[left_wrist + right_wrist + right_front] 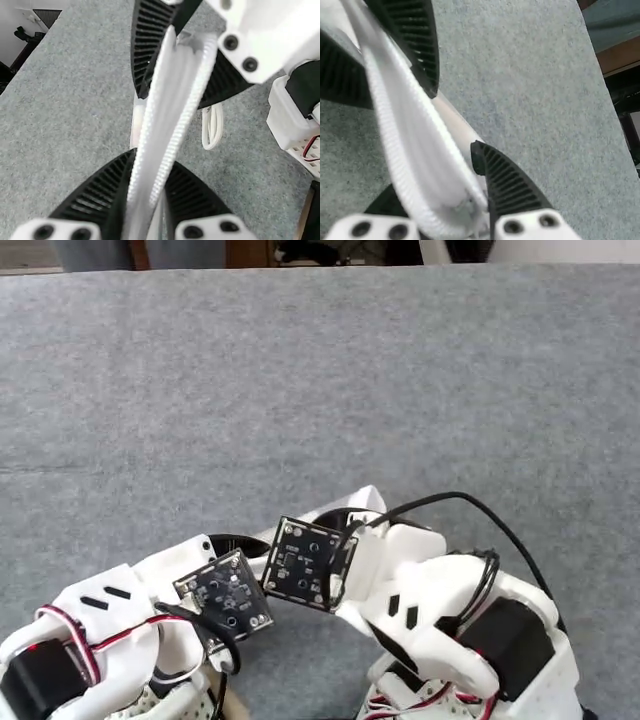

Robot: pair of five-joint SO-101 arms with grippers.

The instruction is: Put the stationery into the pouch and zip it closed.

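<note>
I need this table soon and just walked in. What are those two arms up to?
The two arms are close together over the grey table, holding a white pouch stretched between them. The left gripper is clamped on one end of the zip edge. The right gripper is clamped on the other end, beside the zip slider. The two rows of teeth between them look apart, so the zip seems not yet closed. Whether the stationery is inside cannot be seen.
</note>
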